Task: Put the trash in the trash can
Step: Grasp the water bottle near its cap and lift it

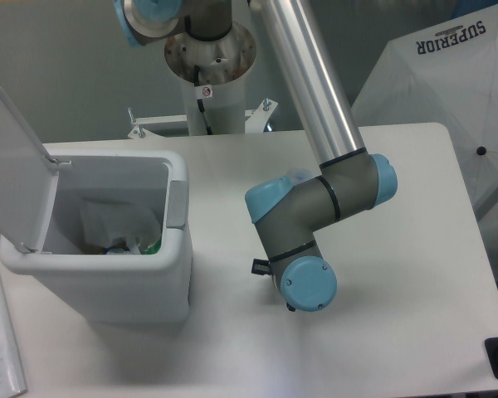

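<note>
— What's the biggest thing from where you stand?

— The white table (398,348), and the robot arm (311,99) slanting down over it from its post (209,75) at the back edge. The silver tube ends in a grey elbow with blue caps (349,186), and the wrist (303,278) folds low over the middle of the tabletop.

— And the trash can?

— The trash can (108,282) sits on the left part of the table, well apart from the wrist. Its flat lid (12,170) is swung up and back on the left side, so the top is open. A grey tab (177,203) sits on the rim facing the arm. Inside I see a pale crumpled pouch or bag (116,222) with a bit of green and blue beside it at the bottom.

— Where's the bottle?

— I can't see it. The wrist covers that patch of table, so anything under it is hidden.

— Is the pincer spread or pinching something?

— I cannot tell. Only a small black piece (260,266) pokes out on the left of the wrist; the fingers themselves are hidden behind the joint.

— Anything else around?

— A white umbrella printed SUPERIOR (448,75) at the right rear, and a sheet of paper (0,348) at the table's left edge.
</note>
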You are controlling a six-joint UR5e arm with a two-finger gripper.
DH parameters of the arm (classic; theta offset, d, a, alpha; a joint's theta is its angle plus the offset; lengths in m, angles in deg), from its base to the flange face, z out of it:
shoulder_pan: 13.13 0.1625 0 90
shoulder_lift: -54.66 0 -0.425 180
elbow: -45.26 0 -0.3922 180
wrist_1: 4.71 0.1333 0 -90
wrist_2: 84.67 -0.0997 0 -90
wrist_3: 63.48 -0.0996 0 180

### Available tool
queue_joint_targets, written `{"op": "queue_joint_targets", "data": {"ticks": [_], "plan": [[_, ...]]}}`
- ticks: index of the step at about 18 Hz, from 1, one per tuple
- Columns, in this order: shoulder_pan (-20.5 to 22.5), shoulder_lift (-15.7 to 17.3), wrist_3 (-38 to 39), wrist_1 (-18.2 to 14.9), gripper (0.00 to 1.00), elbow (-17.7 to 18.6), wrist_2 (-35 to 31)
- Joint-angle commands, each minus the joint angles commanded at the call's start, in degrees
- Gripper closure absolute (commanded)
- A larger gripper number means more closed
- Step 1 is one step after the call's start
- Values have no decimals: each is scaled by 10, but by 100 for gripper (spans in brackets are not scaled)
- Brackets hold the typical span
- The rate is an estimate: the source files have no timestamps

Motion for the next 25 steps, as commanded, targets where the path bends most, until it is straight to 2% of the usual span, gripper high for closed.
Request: {"op": "queue_joint_targets", "data": {"ticks": [2, 9, 12, 15, 21, 23, 25], "plan": [[-1, 1, 0, 0, 100, -2, 1], [6, 18, -2, 5, 100, -11, 8], [16, 24, -3, 6, 100, -27, 14], [32, 32, -3, 6, 100, -49, 69], [69, 73, -39, 10, 100, -81, 187], [78, 88, -40, 31, 100, -90, 235], [89, 107, -35, 71, 100, -89, 289]]}}
